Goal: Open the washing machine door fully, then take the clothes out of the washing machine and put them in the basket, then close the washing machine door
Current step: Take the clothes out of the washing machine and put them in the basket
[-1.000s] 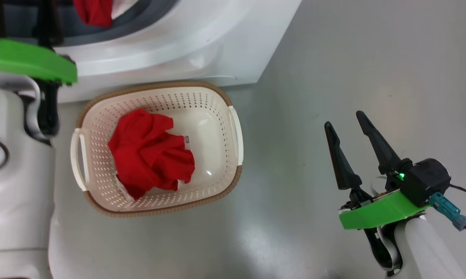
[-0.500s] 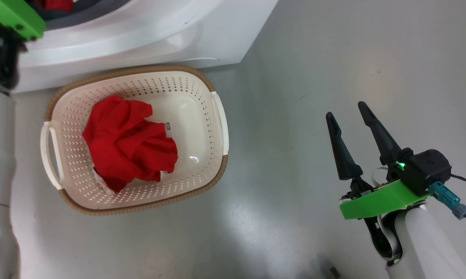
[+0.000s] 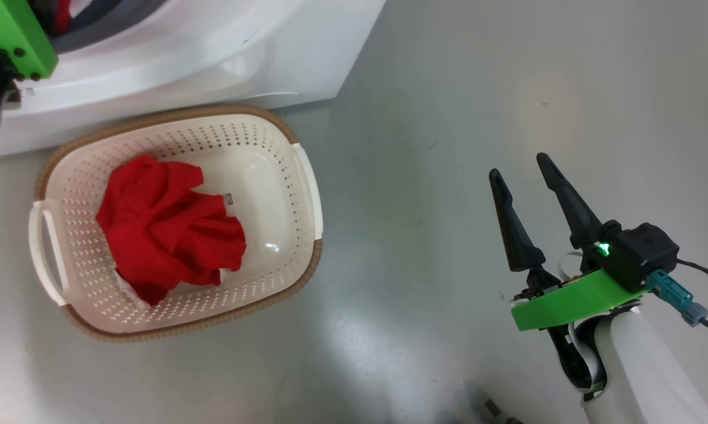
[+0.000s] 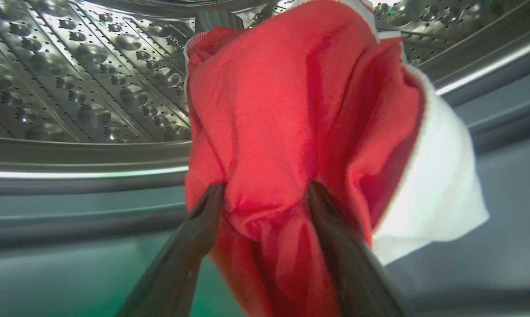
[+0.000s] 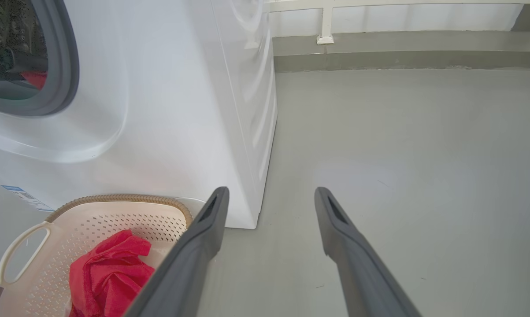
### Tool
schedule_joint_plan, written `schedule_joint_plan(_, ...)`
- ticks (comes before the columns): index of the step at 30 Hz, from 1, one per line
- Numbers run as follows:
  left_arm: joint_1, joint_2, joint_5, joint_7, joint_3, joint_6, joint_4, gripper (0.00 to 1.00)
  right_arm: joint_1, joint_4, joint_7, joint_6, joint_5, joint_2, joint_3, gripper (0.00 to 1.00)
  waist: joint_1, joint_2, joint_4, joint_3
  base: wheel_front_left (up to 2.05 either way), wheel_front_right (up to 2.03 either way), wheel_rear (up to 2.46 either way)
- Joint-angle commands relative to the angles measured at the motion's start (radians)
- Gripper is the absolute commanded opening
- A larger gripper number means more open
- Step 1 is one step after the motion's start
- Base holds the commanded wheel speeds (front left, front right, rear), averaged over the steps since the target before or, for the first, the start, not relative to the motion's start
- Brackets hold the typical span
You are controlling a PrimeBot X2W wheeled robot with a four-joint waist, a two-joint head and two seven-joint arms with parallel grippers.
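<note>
Inside the washing machine (image 3: 212, 53), the left fingers (image 4: 203, 220) stand spread wide, pressed into a red garment (image 4: 291, 110) at the drum (image 4: 71, 66) rim, not clamped on it. A second red garment (image 3: 165, 229) lies in the basket (image 3: 306, 176) just before the machine. The right fingers (image 3: 512, 229) hang wide open and empty, well off its front corner.

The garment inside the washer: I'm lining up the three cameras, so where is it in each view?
Head view: the garment is a red sliver at the top left edge.
Left wrist view: the garment is at the centre, between the spread fingers of the left hand.
Right wrist view: a small red patch inside the opening, upper left.
Shared landmark: the grey door ring.
</note>
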Motion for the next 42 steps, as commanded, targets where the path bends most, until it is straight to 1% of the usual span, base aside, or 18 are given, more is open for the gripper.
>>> schedule_joint_plan(1, -0.017, 0.047, 0.006, -0.002, 0.004, -0.005, -0.009, 1.0, 0.007, -0.017, -0.006, 0.005, 0.016, -0.003, 0.022, 1.0, 0.0, -0.0001, -0.012, -0.001, 0.0, 0.0, 0.0)
schedule_joint_plan(5, -0.019, 0.045, -0.003, -0.011, -0.017, -0.005, 0.011, 1.0, 0.01, -0.017, -0.006, 0.005, 0.018, -0.003, 0.025, 1.0, 0.0, -0.0001, -0.022, -0.001, 0.0, 0.0, 0.0)
schedule_joint_plan(9, -0.015, 0.041, -0.027, -0.022, -0.051, -0.005, -0.001, 1.0, 0.012, -0.016, -0.006, 0.005, 0.02, -0.003, 0.023, 1.0, 0.0, -0.0001, -0.023, -0.004, 0.0, 0.0, 0.0)
schedule_joint_plan(10, -0.013, 0.043, -0.033, -0.023, -0.063, -0.005, -0.006, 0.0, 0.013, -0.014, -0.006, 0.005, 0.02, -0.003, 0.024, 1.0, 0.0, -0.0001, -0.022, -0.005, 0.0, 0.0, 0.0)
schedule_joint_plan(14, -0.006, 0.057, -0.052, -0.029, -0.104, -0.005, -0.02, 0.0, 0.012, -0.012, -0.006, 0.005, 0.02, -0.003, 0.028, 1.0, 0.0, -0.0001, -0.019, -0.011, 0.0, 0.0, 0.0)
schedule_joint_plan(20, 0.014, 0.08, -0.086, -0.086, -0.169, -0.005, -0.066, 0.0, 0.012, -0.009, -0.006, 0.005, 0.017, -0.003, 0.024, 1.0, 0.0, -0.0001, -0.006, -0.019, 0.0, 0.0, 0.0)
schedule_joint_plan(27, 0.078, 0.102, -0.116, -0.226, -0.239, -0.006, -0.097, 0.0, 0.021, 0.001, -0.006, 0.005, 0.017, -0.003, 0.025, 1.0, 0.0, -0.0001, 0.024, -0.048, 0.0, 0.0, 0.0)
schedule_joint_plan(36, 0.165, 0.108, -0.198, -0.369, -0.268, -0.006, -0.128, 0.0, 0.031, 0.01, -0.006, 0.005, 0.009, -0.003, 0.008, 1.0, 0.0, -0.0001, 0.066, -0.098, 0.0, 0.0, 0.0)
schedule_joint_plan(37, 0.165, 0.108, -0.198, -0.369, -0.268, -0.006, -0.128, 0.0, 0.031, 0.01, -0.006, 0.005, 0.009, -0.003, 0.008, 1.0, 0.0, -0.0001, 0.066, -0.098, 0.0, 0.0, 0.0)
schedule_joint_plan(42, 0.218, 0.122, -0.201, -0.48, -0.269, -0.005, -0.125, 0.0, 0.046, 0.014, -0.006, 0.005, 0.003, -0.003, -0.001, 1.0, 0.0, -0.0001, 0.089, -0.137, 0.0, 0.0, 0.0)
